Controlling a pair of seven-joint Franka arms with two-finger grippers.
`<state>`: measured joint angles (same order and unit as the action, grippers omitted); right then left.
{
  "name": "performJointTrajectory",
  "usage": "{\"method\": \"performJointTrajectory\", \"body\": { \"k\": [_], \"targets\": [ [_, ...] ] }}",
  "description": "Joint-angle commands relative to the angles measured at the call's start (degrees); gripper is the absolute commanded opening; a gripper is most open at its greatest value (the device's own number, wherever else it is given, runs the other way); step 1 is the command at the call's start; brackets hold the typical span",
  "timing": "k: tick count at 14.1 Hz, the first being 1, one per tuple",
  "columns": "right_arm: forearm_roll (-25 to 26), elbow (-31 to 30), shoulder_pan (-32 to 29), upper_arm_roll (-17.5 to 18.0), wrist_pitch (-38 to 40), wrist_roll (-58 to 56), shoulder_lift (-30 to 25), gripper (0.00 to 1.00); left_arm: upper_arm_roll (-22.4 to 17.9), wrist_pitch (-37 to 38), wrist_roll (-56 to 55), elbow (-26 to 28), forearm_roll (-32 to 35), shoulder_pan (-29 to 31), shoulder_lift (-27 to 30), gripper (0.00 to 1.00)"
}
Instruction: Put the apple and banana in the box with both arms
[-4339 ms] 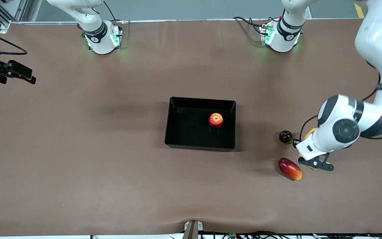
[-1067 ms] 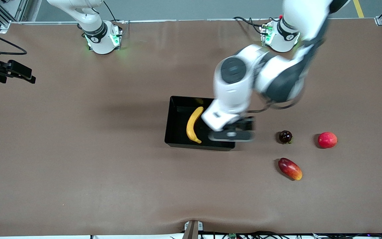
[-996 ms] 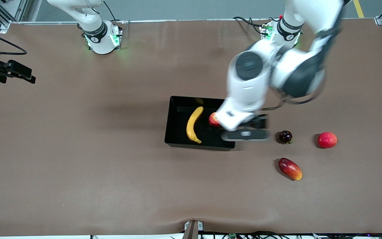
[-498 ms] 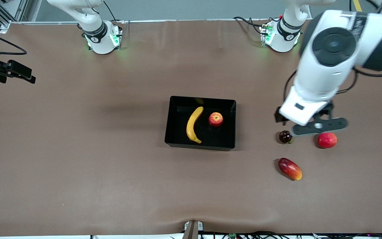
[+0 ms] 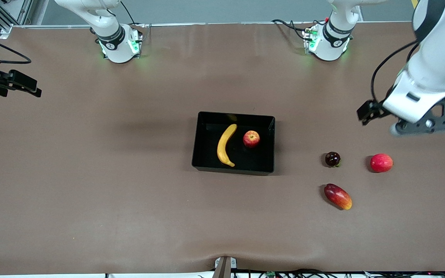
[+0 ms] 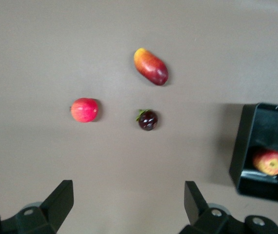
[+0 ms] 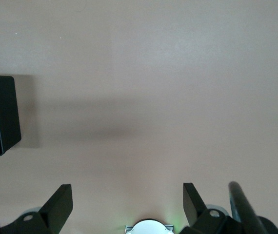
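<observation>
Black box [image 5: 203, 143]: shallow plastic tray at mid-table, walls upright, holding both task fruits.
Apple [image 5: 251, 139]: red with yellowish streaks, inside the box, toward the left arm's end.
Banana [image 5: 225, 144]: yellow, lying in the box just beside the apple, the two apart.
Left gripper [image 6: 129, 207]: up over bare table at the left arm's end, fingers spread wide, holding nothing.
Right gripper [image 7: 128, 204]: waits at the right arm's end, fingers apart, empty.
Loose fruit: dark round fruit [image 5: 332, 159], pinkish-red round fruit [image 5: 381, 163] and oblong red-and-yellow fruit [image 5: 337, 196] lie on the brown table [image 5: 91, 173] near the left arm's end, well apart from the box.
</observation>
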<state>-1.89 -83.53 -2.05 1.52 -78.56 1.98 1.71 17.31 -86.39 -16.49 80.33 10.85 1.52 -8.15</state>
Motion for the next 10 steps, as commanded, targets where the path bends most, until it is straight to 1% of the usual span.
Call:
{"method": "performJointTrajectory", "body": {
  "k": [1,2,4,5,7,10],
  "targets": [
    [0.66,-0.85,-0.5,0.42,0.07,0.13,-1.27,1.0,-7.26,-2.81,3.92,10.87,-4.85,-2.82,9.62,1.0],
    [0.66,-0.85,-0.5,0.42,0.07,0.13,-1.27,1.0,-8.94,-3.95,5.14,13.77,-5.75,-3.71,11.99,1.0],
    [0.66,-0.85,-0.5,0.42,0.07,0.13,-1.27,1.0,-9.05,-4.57,6.21,16.86,-5.93,-4.07,15.43,1.0],
    [0.66,-0.85,-0.5,0.42,0.07,0.13,-1.27,1.0,-9.22,-4.58,6.21,17.4,-6.71,-4.42,16.23,1.0],
    [0.66,-0.85,-0.5,0.42,0.07,0.13,-1.27,1.0,-12.46,-3.96,6.47,17.58,-9.52,-5.99,17.02,1.0],
    [0.66,-0.85,-0.59,0.42,0.16,0.22,-1.27,1.0,-13.53,-2.56,7.7,17.4,-9.62,-6.01,17.64,1.0]
  ]
}}
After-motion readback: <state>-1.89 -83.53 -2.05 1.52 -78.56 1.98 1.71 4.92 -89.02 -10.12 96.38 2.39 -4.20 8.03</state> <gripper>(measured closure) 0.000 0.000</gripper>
